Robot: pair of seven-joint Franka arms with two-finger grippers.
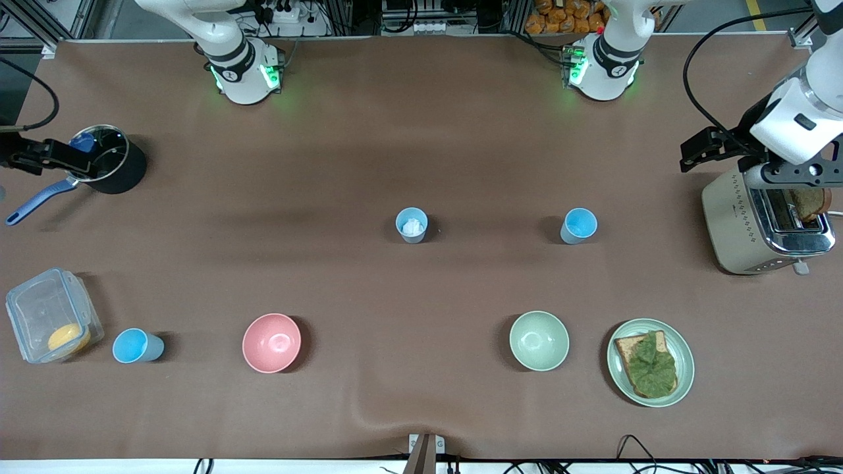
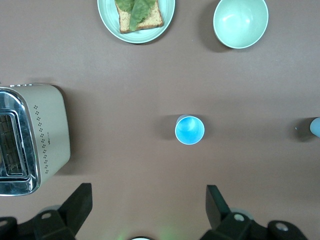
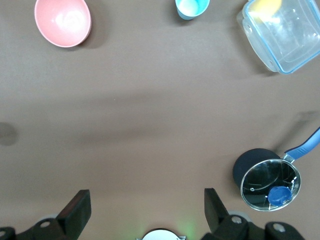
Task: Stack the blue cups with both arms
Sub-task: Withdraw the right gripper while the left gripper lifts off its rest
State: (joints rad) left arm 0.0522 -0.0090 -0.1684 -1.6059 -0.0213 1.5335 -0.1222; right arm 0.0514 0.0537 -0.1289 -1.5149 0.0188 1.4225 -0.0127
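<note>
Desk (image 1: 421, 131): brown surface carrying all items listed below.
Cup one: small paler light-blue tapered plastic cup (image 1: 411, 225), upright at mid-desk, a white bit inside it.
Cup two: small light-blue tapered plastic cup (image 1: 579, 226), upright, beside cup one toward the left arm's end; well apart from it. Empty in the left wrist view (image 2: 189, 130).
Cup three: small light-blue tapered plastic cup (image 1: 136, 346), upright, nearer the front camera, between a clear lidded plastic box (image 1: 53, 315) and a pink round bowl (image 1: 271, 342).
Left pincer (image 2: 149, 212): fingers spread wide, holding nothing, high over the desk beside a cream metal toaster (image 1: 764, 224); cup two shows between its fingers, far below.
Right pincer (image 3: 145, 210): fingers spread wide, holding nothing, high over the right arm's end of the desk, near a black saucepan with glass lid and blue handle (image 1: 105, 161).
Other items: pale green round bowl (image 1: 539, 340); pale green plate (image 1: 619, 375) with toast and lettuce beside it.
</note>
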